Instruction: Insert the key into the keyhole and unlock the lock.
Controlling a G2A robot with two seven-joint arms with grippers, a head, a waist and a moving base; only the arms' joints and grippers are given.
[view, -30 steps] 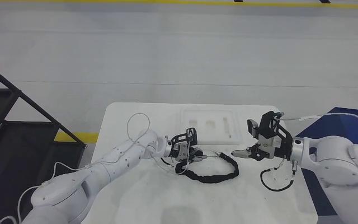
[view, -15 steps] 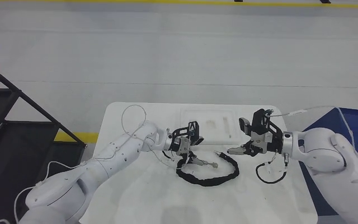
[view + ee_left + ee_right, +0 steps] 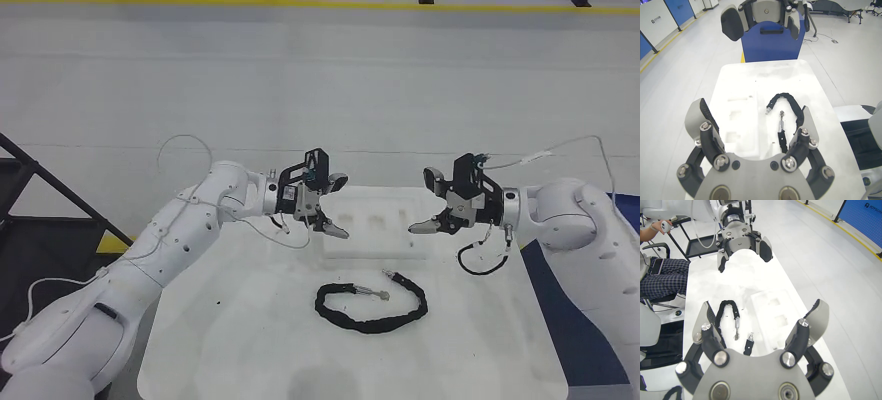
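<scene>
The left end effector [image 3: 753, 110] and right end effector [image 3: 762, 306] hung wide and empty above the chain lock [image 3: 370, 322], its ends lying apart. It looked unlocked, with the key [image 3: 781, 116] in its cylinder end. A clean withdrawal meant rising straight away from the lock.

Bright even light, washed-out white table [image 3: 810, 79]

Two white robot arms, the left arm [image 3: 185, 235] and the right arm [image 3: 565, 210], at one white table [image 3: 250, 340]. Each carries one gripper, making two: the left gripper [image 3: 335, 207] and the right gripper [image 3: 427, 203], with two fingers apiece, four in all. The table bears one black cable lock [image 3: 370, 322] with two metal ends, one small key [image 3: 736, 336] at one of those ends, and one white foam tray [image 3: 380, 215] with three rectangular hollows.
</scene>
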